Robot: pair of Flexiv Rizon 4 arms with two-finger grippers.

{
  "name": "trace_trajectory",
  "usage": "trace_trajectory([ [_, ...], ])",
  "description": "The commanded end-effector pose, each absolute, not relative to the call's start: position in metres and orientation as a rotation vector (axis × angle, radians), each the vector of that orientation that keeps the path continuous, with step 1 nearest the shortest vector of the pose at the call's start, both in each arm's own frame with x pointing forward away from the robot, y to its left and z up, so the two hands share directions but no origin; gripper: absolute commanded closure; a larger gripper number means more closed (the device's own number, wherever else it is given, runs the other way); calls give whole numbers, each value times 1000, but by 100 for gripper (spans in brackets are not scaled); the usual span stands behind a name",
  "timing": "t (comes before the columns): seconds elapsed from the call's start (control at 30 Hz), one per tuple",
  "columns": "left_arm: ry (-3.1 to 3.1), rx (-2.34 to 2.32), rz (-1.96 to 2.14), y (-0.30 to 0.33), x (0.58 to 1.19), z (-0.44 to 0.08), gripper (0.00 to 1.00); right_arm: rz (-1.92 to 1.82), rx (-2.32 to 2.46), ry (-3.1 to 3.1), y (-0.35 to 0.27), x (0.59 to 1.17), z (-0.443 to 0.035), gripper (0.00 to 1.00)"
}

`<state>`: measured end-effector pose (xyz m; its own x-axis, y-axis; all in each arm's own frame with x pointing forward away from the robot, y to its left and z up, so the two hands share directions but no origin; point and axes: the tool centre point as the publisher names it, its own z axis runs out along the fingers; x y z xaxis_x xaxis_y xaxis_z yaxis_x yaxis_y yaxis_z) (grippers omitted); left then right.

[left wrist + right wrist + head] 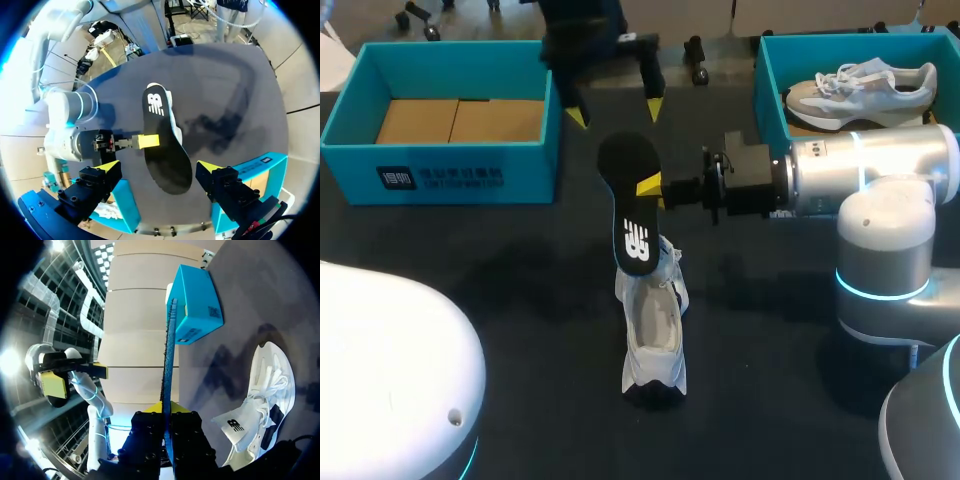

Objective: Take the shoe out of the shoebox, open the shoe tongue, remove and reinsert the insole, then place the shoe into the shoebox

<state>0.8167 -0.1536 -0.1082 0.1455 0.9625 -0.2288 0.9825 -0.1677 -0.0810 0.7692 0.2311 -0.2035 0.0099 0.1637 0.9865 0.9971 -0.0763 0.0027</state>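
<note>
Our right fingers are clenched on the edge of the black insole, holding it over the pale shoe, which lies mid-surface. Our left fingers hang released, spread wide just beyond the insole.

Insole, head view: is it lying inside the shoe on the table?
No, the right hand holds the black insole up in the air, outside the white shoe.

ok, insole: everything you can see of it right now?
The insole is black, thin and flat, foam-like, with a white logo near one end. It is out of the white shoe and held in the air above it, edge-on in the right wrist view. The right gripper is shut on its side edge; nothing else clearly touches it.
</note>
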Motion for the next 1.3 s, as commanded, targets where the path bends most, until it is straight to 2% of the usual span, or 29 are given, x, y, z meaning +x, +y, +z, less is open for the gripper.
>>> trace_trajectory([
  [0.03,2005,2329,-299,-158,819,-105,0,-1181,-1392,-1291,233,769,-204,100],
  [0.43,1982,2175,-381,-157,818,-102,0,-1181,-1392,-1291,233,769,-204,100],
  [0.9,1754,1772,-877,-134,813,-89,0,-1181,-1392,-1291,233,769,-204,100],
  [1.3,1690,1494,-954,-122,806,-93,0,-1181,-1392,-1291,233,769,-204,100],
])
